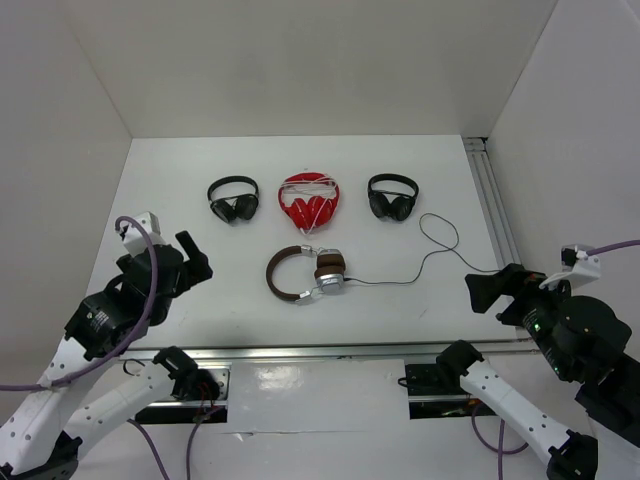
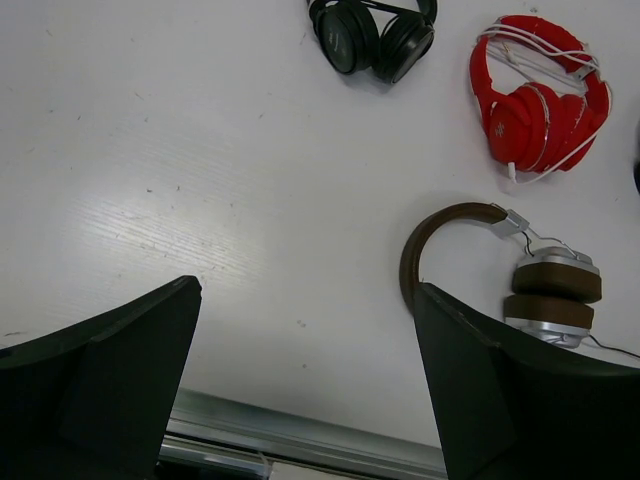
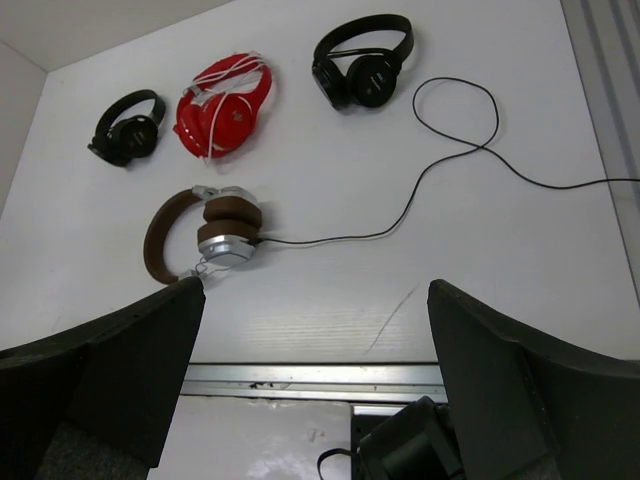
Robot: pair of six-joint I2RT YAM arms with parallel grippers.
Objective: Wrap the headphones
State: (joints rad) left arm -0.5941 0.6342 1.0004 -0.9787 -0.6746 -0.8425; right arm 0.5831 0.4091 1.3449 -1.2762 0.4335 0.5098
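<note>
From above, we see the headphones (image 1: 305, 274) mid-tabletop (image 1: 170, 170), cable (image 1: 390, 282) trailing loose rightward, with the left claw (image 1: 190, 262) and right claw (image 1: 488, 290) both spread wide, holding nothing. In the left wrist view the brown band (image 2: 440, 222) shows right at that claw's edge, so we might shove the set rather than grip it. From the right wrist, the thin cable lies flat near a black pair (image 3: 365, 82); we could miss it or snag that neighbour.
</note>
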